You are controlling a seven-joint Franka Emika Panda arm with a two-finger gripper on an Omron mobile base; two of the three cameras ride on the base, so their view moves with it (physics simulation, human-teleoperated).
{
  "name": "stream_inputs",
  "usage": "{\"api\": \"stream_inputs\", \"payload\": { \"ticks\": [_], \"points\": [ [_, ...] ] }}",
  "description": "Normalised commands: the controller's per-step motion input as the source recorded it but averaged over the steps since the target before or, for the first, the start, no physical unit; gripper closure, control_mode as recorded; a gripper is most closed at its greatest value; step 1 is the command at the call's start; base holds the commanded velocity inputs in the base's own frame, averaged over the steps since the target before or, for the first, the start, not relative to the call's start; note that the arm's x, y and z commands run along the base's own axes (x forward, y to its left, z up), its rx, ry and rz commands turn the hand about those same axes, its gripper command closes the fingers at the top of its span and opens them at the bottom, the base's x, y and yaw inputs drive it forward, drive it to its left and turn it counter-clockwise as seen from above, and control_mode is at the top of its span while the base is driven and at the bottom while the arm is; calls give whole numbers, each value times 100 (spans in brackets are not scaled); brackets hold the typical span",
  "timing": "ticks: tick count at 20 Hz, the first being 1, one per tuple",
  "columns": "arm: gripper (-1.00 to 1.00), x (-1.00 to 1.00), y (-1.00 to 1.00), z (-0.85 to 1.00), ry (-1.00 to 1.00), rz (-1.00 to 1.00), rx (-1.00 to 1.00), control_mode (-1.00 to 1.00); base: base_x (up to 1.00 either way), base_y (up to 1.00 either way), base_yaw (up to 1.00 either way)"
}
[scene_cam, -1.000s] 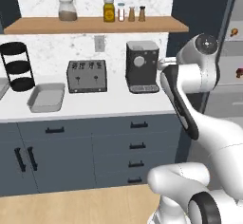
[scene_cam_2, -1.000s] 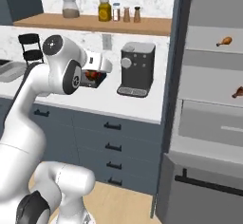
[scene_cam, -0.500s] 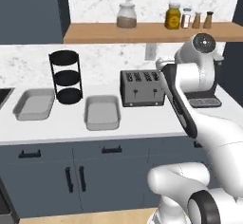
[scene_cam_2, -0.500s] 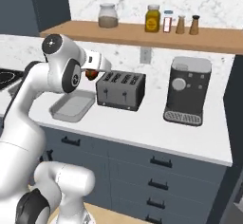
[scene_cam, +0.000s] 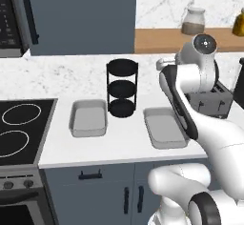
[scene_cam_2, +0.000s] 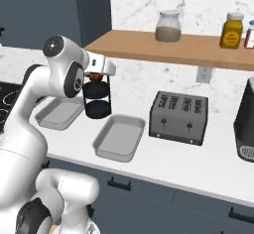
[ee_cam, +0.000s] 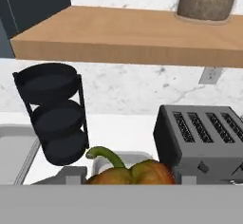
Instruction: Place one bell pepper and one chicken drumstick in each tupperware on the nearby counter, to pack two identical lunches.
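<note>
The claw grips an orange bell pepper, high above the counter. Below, two grey tupperware trays sit mid-counter, flanking the black three-tier rack; a toaster stands toward the right end.

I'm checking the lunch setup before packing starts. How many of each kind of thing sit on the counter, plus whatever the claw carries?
Tupperware: 2
Round rack: 1
Toaster: 1
Coffee machine: 1
Bell pepper, in the claw: 1
Total: 6
</note>
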Motion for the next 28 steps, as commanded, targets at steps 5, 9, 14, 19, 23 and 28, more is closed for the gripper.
{"api": "stream_inputs", "payload": {
  "ticks": [5,9,14,19,23,28],
  "points": [
    [100,0,0,0,0,0,0,100,61,100,-8],
    [100,0,0,0,0,0,0,100,-17,52,-19],
    [100,0,0,0,0,0,0,100,-41,15,-23],
    [100,-3,16,-60,9,-11,-4,-100,0,0,0],
    [100,0,43,-90,15,-1,-1,-100,0,0,0],
    [100,0,41,-80,12,0,8,-100,0,0,0]
  ]
}}
